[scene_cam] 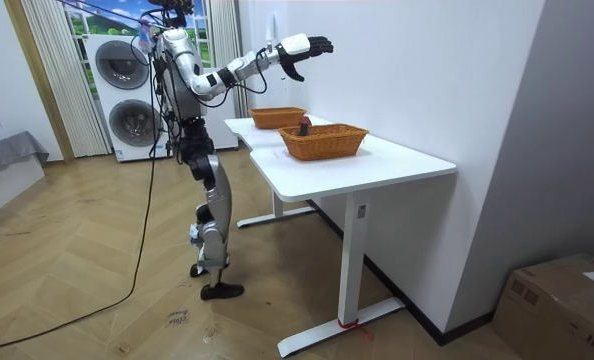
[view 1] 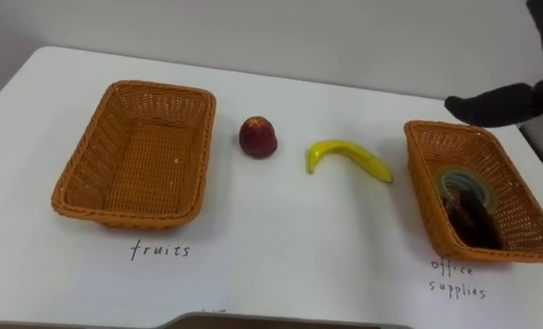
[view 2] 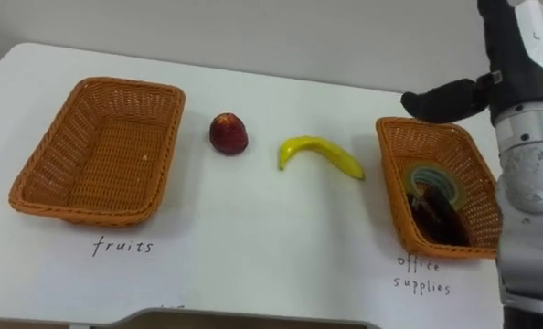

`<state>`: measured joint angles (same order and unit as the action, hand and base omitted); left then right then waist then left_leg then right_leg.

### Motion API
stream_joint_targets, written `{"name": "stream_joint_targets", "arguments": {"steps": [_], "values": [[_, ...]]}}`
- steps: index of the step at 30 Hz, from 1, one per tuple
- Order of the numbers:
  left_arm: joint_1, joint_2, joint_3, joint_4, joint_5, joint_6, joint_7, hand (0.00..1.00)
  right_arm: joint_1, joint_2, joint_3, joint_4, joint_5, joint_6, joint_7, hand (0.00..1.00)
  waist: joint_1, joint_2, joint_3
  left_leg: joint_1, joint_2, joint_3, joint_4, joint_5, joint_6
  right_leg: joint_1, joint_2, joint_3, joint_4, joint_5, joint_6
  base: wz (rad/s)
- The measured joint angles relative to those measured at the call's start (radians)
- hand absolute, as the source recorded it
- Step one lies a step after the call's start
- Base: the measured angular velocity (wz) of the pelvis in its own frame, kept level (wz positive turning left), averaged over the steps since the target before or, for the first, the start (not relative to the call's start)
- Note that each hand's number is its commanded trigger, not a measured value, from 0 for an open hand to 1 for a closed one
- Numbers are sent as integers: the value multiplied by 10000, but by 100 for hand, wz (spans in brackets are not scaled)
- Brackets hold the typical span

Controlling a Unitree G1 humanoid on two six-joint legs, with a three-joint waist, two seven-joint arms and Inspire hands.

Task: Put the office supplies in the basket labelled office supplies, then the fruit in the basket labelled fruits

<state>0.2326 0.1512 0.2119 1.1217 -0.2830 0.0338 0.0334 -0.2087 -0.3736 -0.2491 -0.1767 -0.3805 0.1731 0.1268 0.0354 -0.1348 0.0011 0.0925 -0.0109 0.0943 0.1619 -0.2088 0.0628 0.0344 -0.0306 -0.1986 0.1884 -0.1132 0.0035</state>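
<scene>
Right hand [view 1: 505, 102] loosely open, empty, above the office-supplies basket's [view 1: 420, 174] far rim. Banana [view 1: 349, 158] nearest, down-left of hand, long axis crosswise; apple [view 1: 258, 137] farther left.

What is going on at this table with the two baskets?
A humanoid robot stands at the white table, partway through sorting. Its right hand hovers open and empty above the office supplies basket, which holds a tape roll and a dark item. The apple and banana lie on the table between the baskets. The fruits basket has nothing in it.
</scene>
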Motion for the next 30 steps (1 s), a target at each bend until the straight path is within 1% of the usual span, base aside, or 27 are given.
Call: {"name": "stream_joint_targets", "arguments": {"steps": [2, 4, 10, 13, 18, 22, 25, 28, 30], "values": [[-4, 22, 5, -2, 0, -21, -22, 0, -167, 0, 9, 0, 61, -3, 15, 0, 20, -32, 17, -16, 0, -4, -3, 0, 0, -11, 0, -14, -11, 0, 0, 2], [-2, 34, 3, -2, 3, -32, -40, 0, -277, 0, 20, -1, 139, -18, 15, 0, 34, -37, 16, -17, 0, -5, -12, -3, 5, -14, 3, -18, -21, 0, 0, 0], [-14, 45, -2, -28, 34, -28, -52, 0, -286, -52, 334, -231, 299, -17, 27, 0, 216, -43, 7, -107, 1, 21, 20, 0, 8, -130, 27, 85, -25, 0, 0, -1], [-14, 24, -2, -31, 27, -9, -51, 0, -287, -52, 346, -233, 725, -17, 34, 0, 304, -17, 11, -106, 6, 20, 21, 0, 7, -127, 32, 81, -32, 0, 0, 0], [-122, 17, -8, -34, 125, 103, -48, 0, -294, -53, 689, -228, 571, 4, 227, 0, 489, 11, 8, -148, 5, 18, 8, 1, 6, -145, 23, 61, -22, 0, 0, 0], [-118, 28, -6, -27, 171, 143, -41, 0, -499, -146, 1028, -48, 263, 38, 401, 0, 530, -1, 0, -168, 2, -19, 42, 3, 3, -134, 19, 37, -8, 0, -1, 3], [-258, 71, -17, -32, 218, 314, -45, 0, -672, -177, 1217, 145, 142, 70, 546, 0, 547, -31, -2, -221, -10, -106, 81, 7, 1, -135, 4, -11, -9, 0, -1, 9], [-401, 128, -14, -26, 318, 323, -61, 0, -683, -177, 1296, 208, 132, 189, 737, 0, 606, -117, -7, -248, -12, -152, 82, 18, -2, -145, 3, -54, -14, 0, -1, 4], [-434, 172, -13, -27, 368, 324, -189, 0, -702, -181, 1298, 277, 130, 273, 826, 0, 738, -159, 3, -251, -15, -153, 69, 18, -1, -150, 1, -93, -15, 0, 0, 0]]}}
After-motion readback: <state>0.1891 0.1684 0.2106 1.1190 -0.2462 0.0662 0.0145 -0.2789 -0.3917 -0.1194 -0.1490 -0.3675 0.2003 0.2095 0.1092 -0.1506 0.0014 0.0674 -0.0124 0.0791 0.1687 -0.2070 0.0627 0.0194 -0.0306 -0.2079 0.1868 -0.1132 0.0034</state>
